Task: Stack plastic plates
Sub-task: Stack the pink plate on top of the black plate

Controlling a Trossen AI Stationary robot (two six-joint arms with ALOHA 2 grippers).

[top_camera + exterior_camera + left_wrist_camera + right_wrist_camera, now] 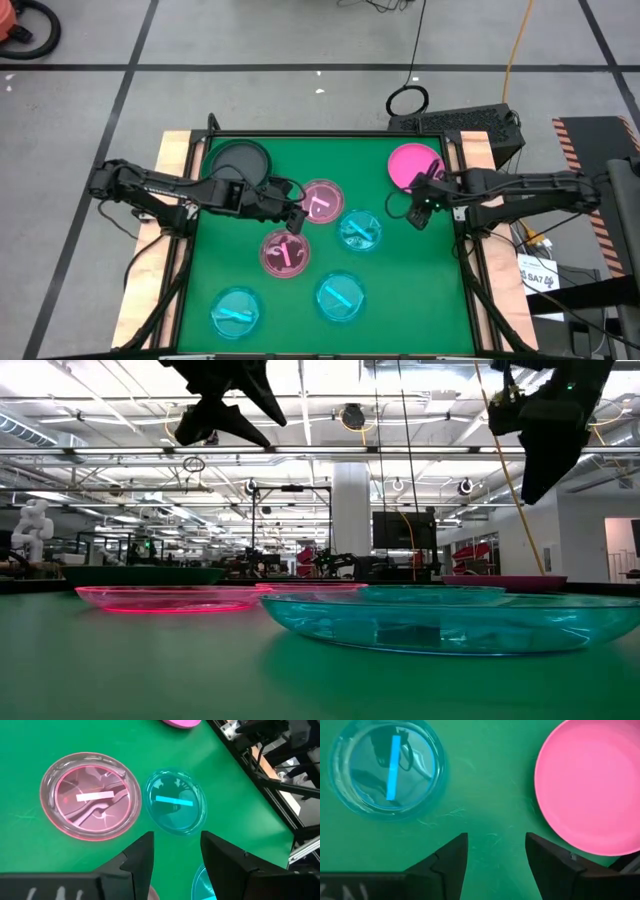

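Seven plates lie flat on the green mat. A dark plate (pixel 240 160) sits far left and an opaque magenta plate (pixel 412 163) far right. Two translucent pink plates (pixel 320 200) (pixel 285 252) lie mid-table. Three cyan plates (pixel 360 230) (pixel 340 295) (pixel 237 310) lie nearer. My left gripper (pixel 297 218) hangs open in the air between the two pink plates; its wrist view shows a pink plate (pixel 91 795) and a cyan plate (pixel 176 807). My right gripper (pixel 418 210) hangs open between the magenta plate (pixel 592 785) and a cyan plate (pixel 387 767).
Wooden side rails (pixel 175 150) and a dark frame border the mat. Cables and a black box (pixel 470 122) lie beyond the far right corner. In the low view both grippers (pixel 230 400) (pixel 550 430) are well above the plates. Bare mat (pixel 420 280) shows at the near right.
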